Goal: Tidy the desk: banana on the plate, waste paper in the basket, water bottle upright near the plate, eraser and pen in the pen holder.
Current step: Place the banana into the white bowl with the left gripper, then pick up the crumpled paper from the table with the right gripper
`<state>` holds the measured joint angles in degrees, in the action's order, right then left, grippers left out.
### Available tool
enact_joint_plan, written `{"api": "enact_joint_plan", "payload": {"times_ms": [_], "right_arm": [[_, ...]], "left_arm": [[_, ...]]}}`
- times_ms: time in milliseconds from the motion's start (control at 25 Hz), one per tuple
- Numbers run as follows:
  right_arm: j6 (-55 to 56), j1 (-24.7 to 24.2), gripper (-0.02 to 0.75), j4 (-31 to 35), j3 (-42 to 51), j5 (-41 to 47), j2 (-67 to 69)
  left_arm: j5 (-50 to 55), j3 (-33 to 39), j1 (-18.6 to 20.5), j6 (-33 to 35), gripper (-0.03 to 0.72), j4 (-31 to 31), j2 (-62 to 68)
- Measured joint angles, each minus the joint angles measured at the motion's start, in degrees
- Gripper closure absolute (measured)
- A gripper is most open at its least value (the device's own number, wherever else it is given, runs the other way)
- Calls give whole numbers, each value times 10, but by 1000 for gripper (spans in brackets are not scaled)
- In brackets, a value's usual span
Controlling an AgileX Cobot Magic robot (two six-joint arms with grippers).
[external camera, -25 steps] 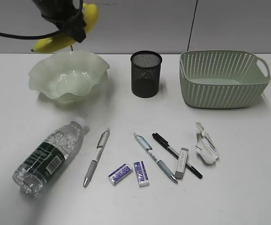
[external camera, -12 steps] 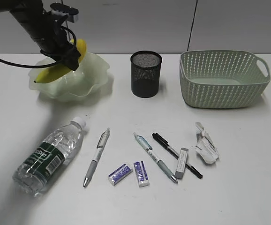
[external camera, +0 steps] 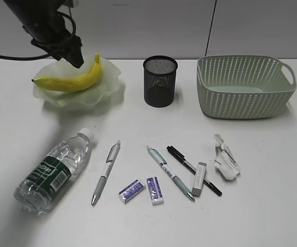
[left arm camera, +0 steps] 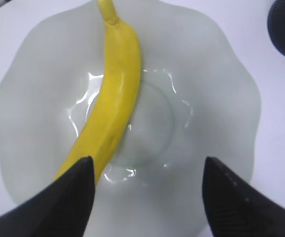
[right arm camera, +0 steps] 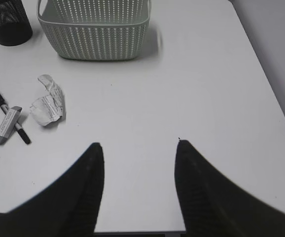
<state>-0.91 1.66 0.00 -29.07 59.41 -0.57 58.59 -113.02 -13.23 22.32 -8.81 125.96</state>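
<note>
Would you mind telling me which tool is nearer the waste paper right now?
Right. The right tool hovers part open, high and well away from the waste paper; the left tool is open over the banana on the plate.

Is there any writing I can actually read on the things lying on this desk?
None reads clearly.
Water bottle: white lettering and a barcode on the dark green label, too blurred to read.
Two erasers: purple print on the sleeves, too small.
Grey eraser and pens: no legible marks.
Waste paper: faint print, unreadable.
</note>
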Motion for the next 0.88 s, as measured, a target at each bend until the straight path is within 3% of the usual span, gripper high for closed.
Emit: {"api": "enact_joint_plan", "payload": {"times_ms": [320, 520, 720, 880], "right_arm": [[0, 0, 356, 0, 0, 0, 0], [0, 0, 356, 0, 0, 0, 0], [0, 0, 356, 0, 0, 0, 0], [0, 0, 356, 0, 0, 0, 0]], "left_arm": [[102, 0, 10, -87, 256, 51, -130], [109, 22, 21, -147, 282, 54, -229], [109, 125, 21, -155, 317, 54, -368], [109, 264, 21, -184, 322, 55, -500]]}}
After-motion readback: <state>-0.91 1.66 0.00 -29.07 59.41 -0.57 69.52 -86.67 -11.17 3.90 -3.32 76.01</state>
